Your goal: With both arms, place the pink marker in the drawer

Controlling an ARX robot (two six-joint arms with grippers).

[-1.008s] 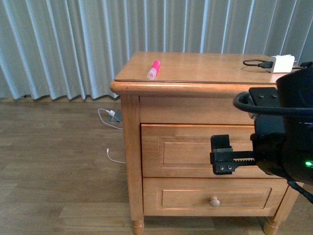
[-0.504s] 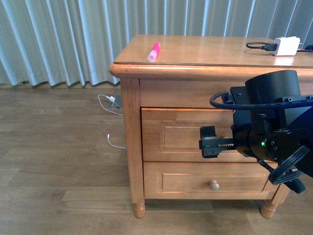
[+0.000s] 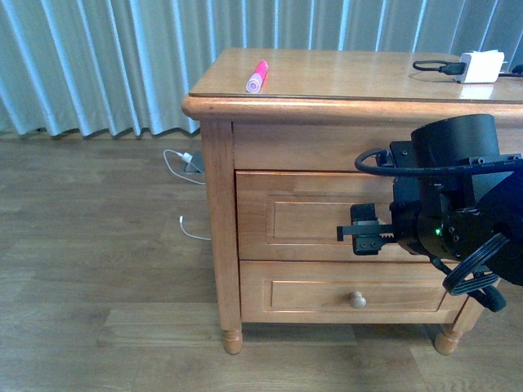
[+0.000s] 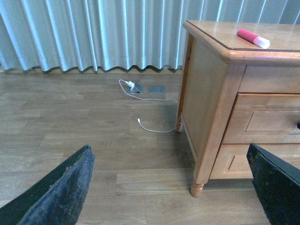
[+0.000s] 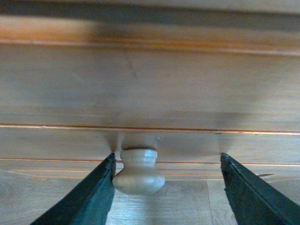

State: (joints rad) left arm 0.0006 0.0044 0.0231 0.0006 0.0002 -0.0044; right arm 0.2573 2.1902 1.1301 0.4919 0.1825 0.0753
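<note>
The pink marker (image 3: 256, 77) lies on the cabinet top near its left front corner; it also shows in the left wrist view (image 4: 253, 38). The top drawer (image 3: 302, 216) is shut. My right gripper (image 3: 359, 233) is open at the drawer front. In the right wrist view the gripper (image 5: 166, 187) has the drawer's round knob (image 5: 138, 171) between its jaws, close against one finger (image 5: 89, 197) and apart from the other. My left gripper (image 4: 171, 187) is open and empty, high over the floor to the left of the cabinet; it is out of the front view.
A lower drawer with its own knob (image 3: 357, 300) sits under the top one. A white charger block (image 3: 480, 65) with a black cable lies on the cabinet top at the right. White cables (image 3: 189, 163) lie on the wood floor by the curtain.
The front view has shifted, so the cabinet top sits higher in frame. My right gripper has closed in on the top drawer's front. The marker has not moved on the cabinet.
</note>
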